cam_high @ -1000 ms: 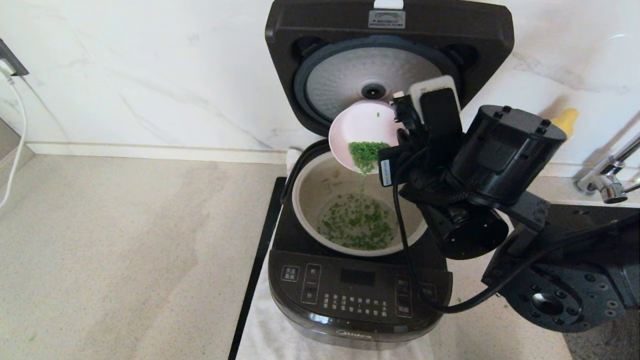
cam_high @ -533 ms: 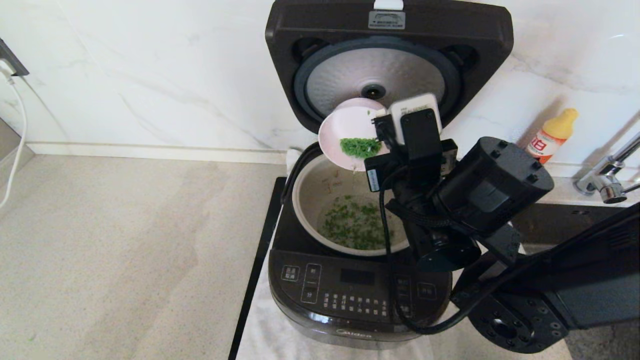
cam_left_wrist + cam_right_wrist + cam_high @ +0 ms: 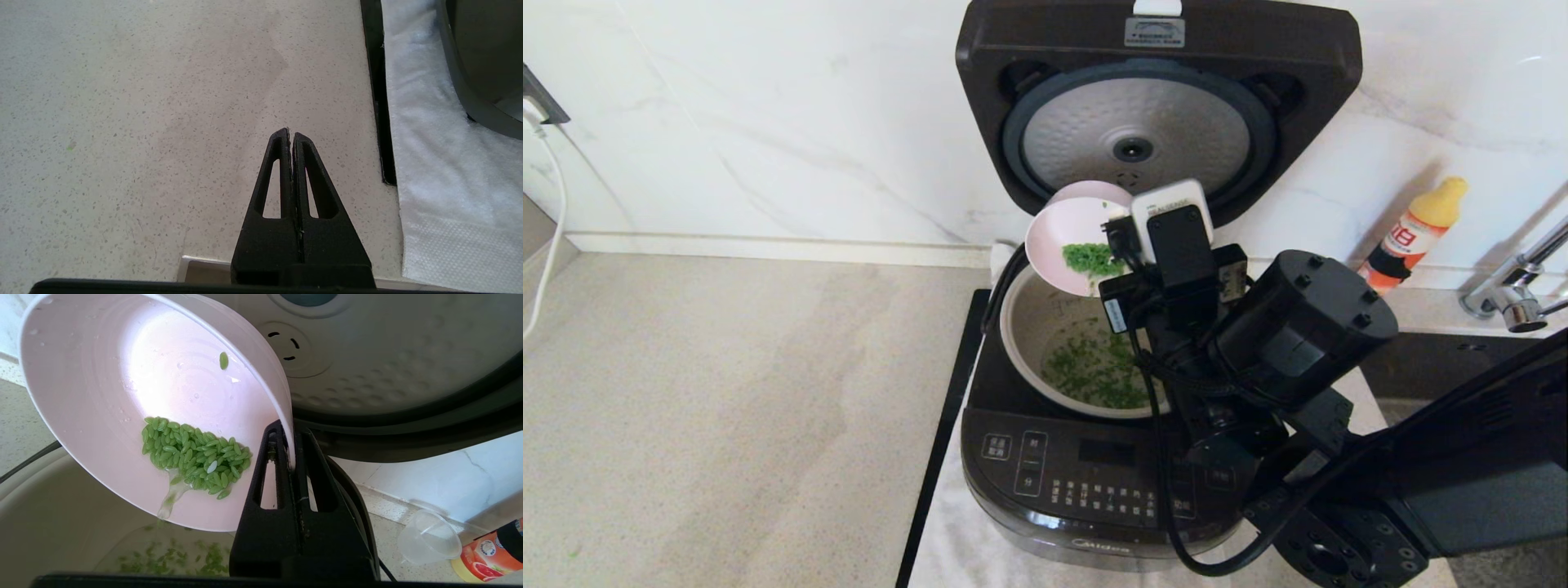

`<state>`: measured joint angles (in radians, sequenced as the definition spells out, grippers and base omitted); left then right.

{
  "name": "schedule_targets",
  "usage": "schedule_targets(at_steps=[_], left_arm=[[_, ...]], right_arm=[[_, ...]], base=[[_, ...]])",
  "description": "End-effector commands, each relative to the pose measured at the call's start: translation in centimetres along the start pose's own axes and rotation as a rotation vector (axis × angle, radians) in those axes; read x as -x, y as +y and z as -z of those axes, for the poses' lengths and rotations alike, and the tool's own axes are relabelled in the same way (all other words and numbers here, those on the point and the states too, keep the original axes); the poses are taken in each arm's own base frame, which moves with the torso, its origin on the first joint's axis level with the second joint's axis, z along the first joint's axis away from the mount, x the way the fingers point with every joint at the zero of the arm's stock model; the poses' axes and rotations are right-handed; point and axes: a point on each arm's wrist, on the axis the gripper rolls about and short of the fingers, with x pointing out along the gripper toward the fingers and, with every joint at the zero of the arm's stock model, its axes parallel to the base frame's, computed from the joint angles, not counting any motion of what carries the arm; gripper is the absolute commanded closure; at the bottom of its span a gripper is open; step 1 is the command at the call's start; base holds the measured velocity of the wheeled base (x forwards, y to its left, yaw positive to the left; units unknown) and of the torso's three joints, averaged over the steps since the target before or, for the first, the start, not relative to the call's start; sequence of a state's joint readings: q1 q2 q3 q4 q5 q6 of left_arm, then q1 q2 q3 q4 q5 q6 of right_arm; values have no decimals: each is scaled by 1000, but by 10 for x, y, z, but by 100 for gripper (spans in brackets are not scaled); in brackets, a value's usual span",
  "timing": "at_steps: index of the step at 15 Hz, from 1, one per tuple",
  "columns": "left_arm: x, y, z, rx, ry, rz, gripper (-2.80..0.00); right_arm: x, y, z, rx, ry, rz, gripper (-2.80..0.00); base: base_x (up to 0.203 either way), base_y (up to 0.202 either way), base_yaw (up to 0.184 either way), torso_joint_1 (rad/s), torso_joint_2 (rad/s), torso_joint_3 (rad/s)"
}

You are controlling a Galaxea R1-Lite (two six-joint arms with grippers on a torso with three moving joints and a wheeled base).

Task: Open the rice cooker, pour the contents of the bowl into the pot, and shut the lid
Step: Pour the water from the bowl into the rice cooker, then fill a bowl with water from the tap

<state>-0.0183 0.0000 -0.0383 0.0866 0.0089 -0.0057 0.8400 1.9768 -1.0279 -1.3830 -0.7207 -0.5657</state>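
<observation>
The black rice cooker [image 3: 1094, 474] stands open, its lid [image 3: 1160, 106] upright with the dimpled silver disc [image 3: 388, 355] facing forward. My right gripper [image 3: 289, 430] is shut on the rim of a pale pink bowl [image 3: 1072, 245], tilted steeply over the pot [image 3: 1033, 322]. A clump of green grains [image 3: 192, 455] clings inside the bowl [image 3: 122, 396] and water runs off its lower rim. More green grains [image 3: 1094, 367] lie in water in the pot. My left gripper [image 3: 291, 134] is shut and empty above the speckled counter [image 3: 143, 122], left of the cooker.
A white cloth [image 3: 433, 175] lies under the cooker. An orange-and-yellow bottle [image 3: 1417, 224] stands at the back right by the wall, a clear plastic cup [image 3: 429, 537] lies near it, and a tap [image 3: 1515, 286] is at the far right. A white cable [image 3: 547, 212] hangs at the far left.
The right arm has carried the tilted bowl leftward and lower over the pot. Fewer grains cling in the bowl and more lie in the pot. The bottle behind is now uncovered.
</observation>
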Motion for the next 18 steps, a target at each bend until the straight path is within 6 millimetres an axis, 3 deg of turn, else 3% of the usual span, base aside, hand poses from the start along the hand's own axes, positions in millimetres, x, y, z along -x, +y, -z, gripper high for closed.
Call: schedule_targets(at_steps=[1,6,10,15,18], left_arm=[[0,0,0,0,-2,0,0],[0,0,0,0,-2,0,0],[0,0,0,0,-2,0,0],[0,0,0,0,-2,0,0],[0,0,0,0,-1,-1,0]], right_arm=[[-1,-6,-10,-12,-10,20,0],[6,-41,-49,-10,97,14,0],[26,-75,-73,-35,294,-68,0],[55,-148,-89,-143,570,-169,0],[61,-186,-85,-172,657,-163,0]], base=[[0,0,0,0,0,0],[0,0,0,0,0,0],[0,0,0,0,0,0],[0,0,0,0,0,0],[0,0,0,0,0,0]])
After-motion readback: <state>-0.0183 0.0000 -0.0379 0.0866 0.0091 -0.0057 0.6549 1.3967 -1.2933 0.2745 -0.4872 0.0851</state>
